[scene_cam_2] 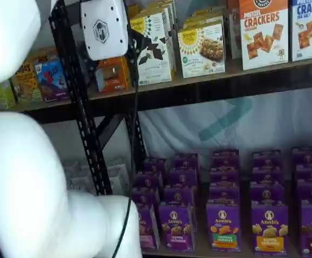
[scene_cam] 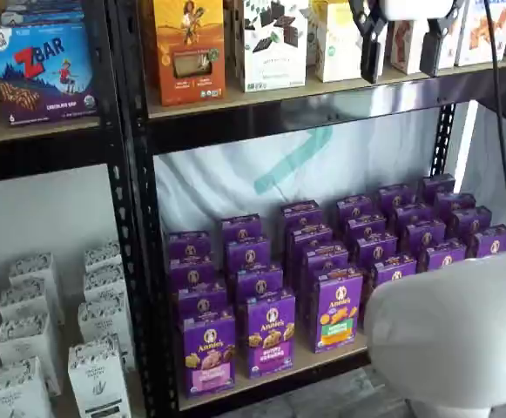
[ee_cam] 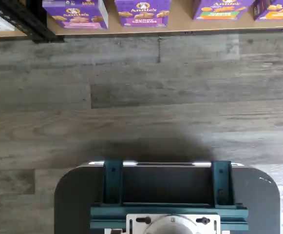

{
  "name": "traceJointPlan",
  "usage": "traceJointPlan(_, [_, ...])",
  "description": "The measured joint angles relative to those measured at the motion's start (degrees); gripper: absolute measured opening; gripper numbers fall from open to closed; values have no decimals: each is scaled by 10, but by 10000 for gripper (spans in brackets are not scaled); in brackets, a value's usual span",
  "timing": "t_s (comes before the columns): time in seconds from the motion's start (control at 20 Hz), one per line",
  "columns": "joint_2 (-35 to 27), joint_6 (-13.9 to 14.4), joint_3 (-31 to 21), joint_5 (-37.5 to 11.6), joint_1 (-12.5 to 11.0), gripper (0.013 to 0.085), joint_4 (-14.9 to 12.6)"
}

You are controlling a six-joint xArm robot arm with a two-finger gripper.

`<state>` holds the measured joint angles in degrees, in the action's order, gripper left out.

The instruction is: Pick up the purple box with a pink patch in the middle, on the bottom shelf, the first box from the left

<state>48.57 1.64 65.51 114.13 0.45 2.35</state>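
Note:
The purple box (scene_cam: 207,353) with a pink panel stands at the front left end of the bottom shelf (scene_cam: 274,376), just right of a black upright. The wrist view shows this purple box (ee_cam: 75,13) from above, on the shelf board (ee_cam: 180,23). In a shelf view the white arm partly covers the purple box (scene_cam_2: 146,228). My gripper (scene_cam: 402,52) hangs high up in front of the upper shelf, far above the box. Its two black fingers (scene_cam: 370,39) stand apart with nothing between them, so it is open. Its white body (scene_cam_2: 104,27) and black fingers both show here.
Rows of other purple boxes fill the shelf: a cookie box (scene_cam: 268,335) and an orange-green one (scene_cam: 337,309) stand right beside the target. White cartons (scene_cam: 26,348) fill the left bay. The arm's white bulk (scene_cam: 462,331) blocks the lower right. Grey plank floor (ee_cam: 141,97) lies before the shelf.

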Motion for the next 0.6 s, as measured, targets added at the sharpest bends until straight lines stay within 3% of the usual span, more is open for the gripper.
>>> traceJointPlan(0.6, [8,2,-15,-19,1,850,4])
